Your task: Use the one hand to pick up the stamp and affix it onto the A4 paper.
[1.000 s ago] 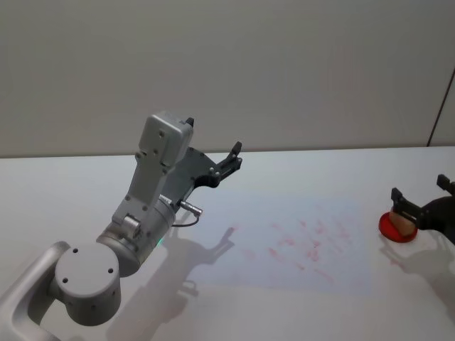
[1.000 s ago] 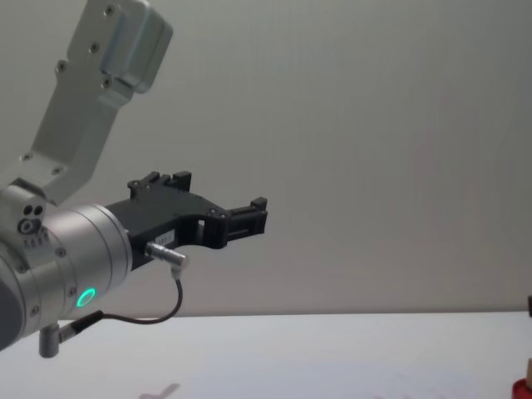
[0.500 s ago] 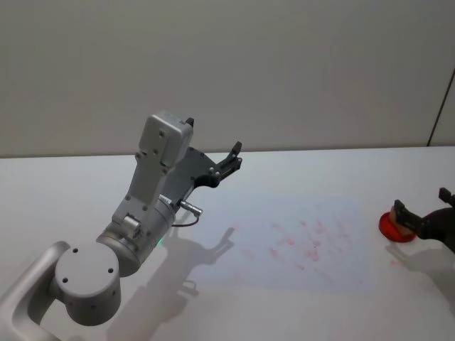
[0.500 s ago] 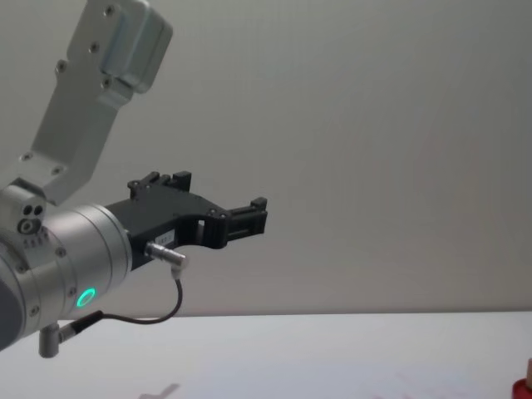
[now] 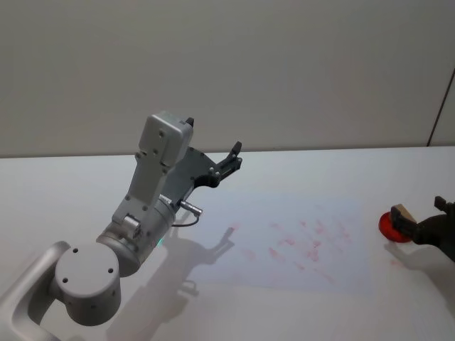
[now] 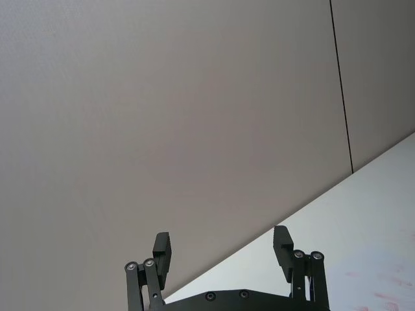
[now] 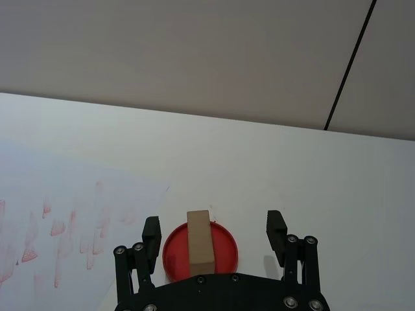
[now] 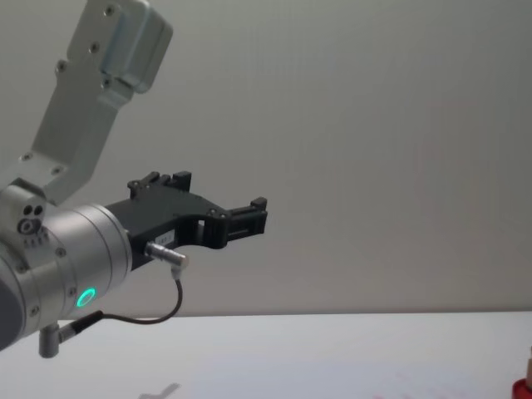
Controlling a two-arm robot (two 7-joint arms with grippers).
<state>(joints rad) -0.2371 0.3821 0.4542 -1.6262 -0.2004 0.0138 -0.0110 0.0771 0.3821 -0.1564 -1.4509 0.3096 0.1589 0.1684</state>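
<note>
Right hand (image 5: 417, 211) sits low at the desk's (image 5: 71, 192) right edge, fingers wide open and holding nothing. The stamp (image 5: 402, 211) stands upright on the red round pad (image 5: 387, 227), tan end up, just off the right side of the A4 paper (image 5: 298, 213).

In the right wrist view the stamp (image 7: 199, 243) lines up with the gap of the right hand (image 7: 213, 227). It is nearer one finger (image 7: 152, 230) than the other, with clear space on both sides and no contact. I can't tell whether the fingertips already reach past the stamp or stop short of it. In the head view it sits right at the nearer fingertip. The pad (image 7: 174, 254) lies under the stamp, directly in front of the hand's base.

The paper (image 7: 65, 188) lies flat on the desk, and red stamp marks (image 5: 313, 245) are scattered over its middle and right part.

Left hand (image 5: 231, 156) is parked high over the desk's left-centre, well apart from the stamp, green ring (image 8: 86, 297) lit on its wrist. Its fingers are spread in the left wrist view (image 6: 221, 236), nothing between them.
</note>
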